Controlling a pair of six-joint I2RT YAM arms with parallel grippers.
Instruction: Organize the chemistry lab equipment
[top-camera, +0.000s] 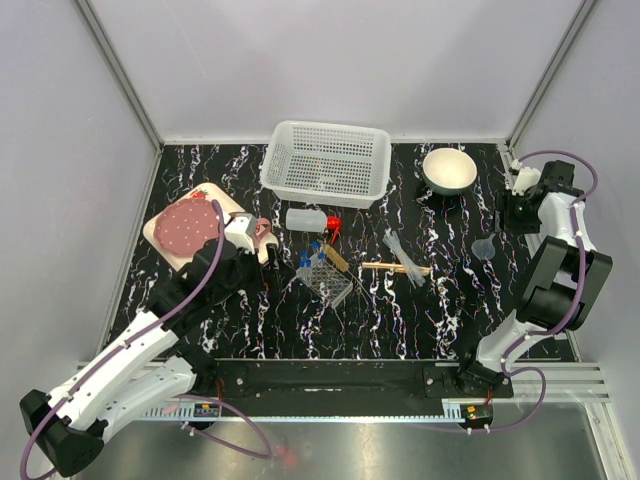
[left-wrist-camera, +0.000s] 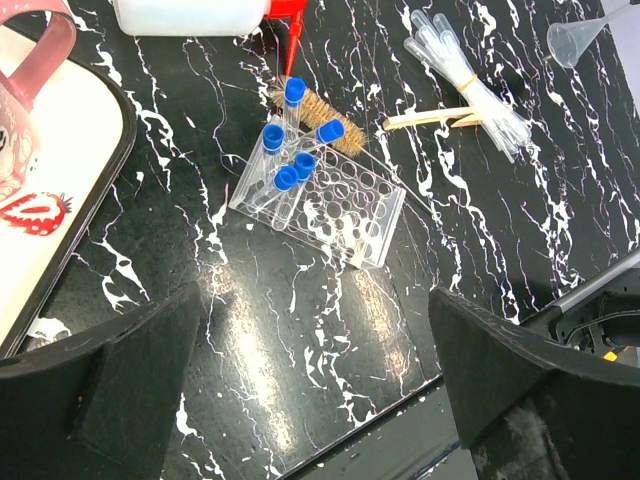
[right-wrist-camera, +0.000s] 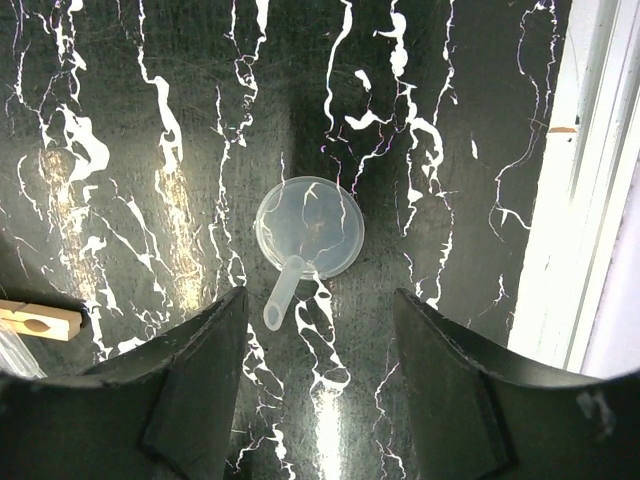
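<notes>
The small clear funnel lies on the black marbled table, its spout pointing back toward my right gripper, which hovers open just behind it, holding nothing. From above the funnel sits left of the right gripper. The mesh tube rack holds several blue-capped test tubes, tilted. My left gripper is wide open and empty, short of the rack. The red-capped bottle lies on its side. Pipettes and wooden sticks lie right of the rack.
A white mesh basket stands at the back centre and a white bowl at its right. The strawberry tray with the pink mug is close on my left gripper's left. A brown brush lies behind the rack.
</notes>
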